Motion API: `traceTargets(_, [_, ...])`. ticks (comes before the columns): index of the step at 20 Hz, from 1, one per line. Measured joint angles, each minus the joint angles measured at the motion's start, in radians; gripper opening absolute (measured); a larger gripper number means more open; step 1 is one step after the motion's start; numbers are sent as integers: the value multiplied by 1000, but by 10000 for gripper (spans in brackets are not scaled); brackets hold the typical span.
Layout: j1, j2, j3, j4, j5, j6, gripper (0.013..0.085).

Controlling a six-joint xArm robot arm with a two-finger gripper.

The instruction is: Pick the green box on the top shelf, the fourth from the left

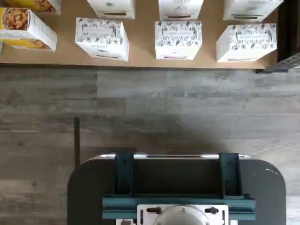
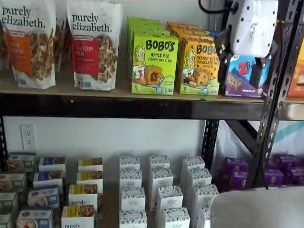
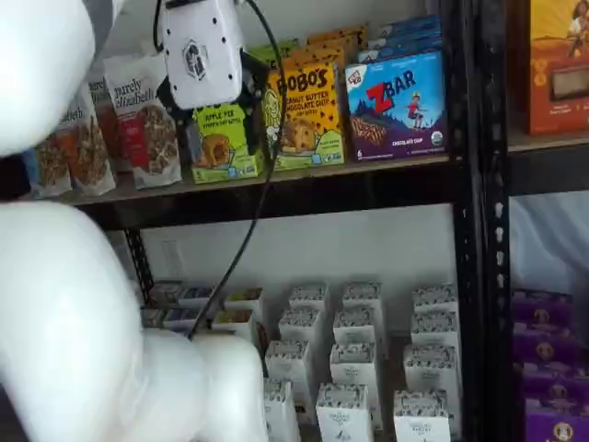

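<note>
on the top shelf (image 2: 71, 92) the green box (image 2: 154, 64) stands upright, front outward; claw (image 2: 241, 57) wide, empty.

- Floor (image 1: 187, 108): grey wood-grain planks, worn look, seen in the wrist view.
- Back wall (image 2: 109, 135): plain white, behind the rack in both shelf views.
- White double wall outlet (image 2: 28, 137) on that wall, below the upper board, near a black upright.
- Rack frame: perforated black uprights (image 3: 467, 230), a diagonal black brace (image 2: 244, 135).
- Light: even, soft; no hard shadows on the wall.
</note>
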Motion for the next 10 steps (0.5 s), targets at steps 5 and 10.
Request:
traceTargets(5, [-136,59,-45,157,111,-54,850])
traceTargets(10, [-119,58,-39,157,94,-42,850])
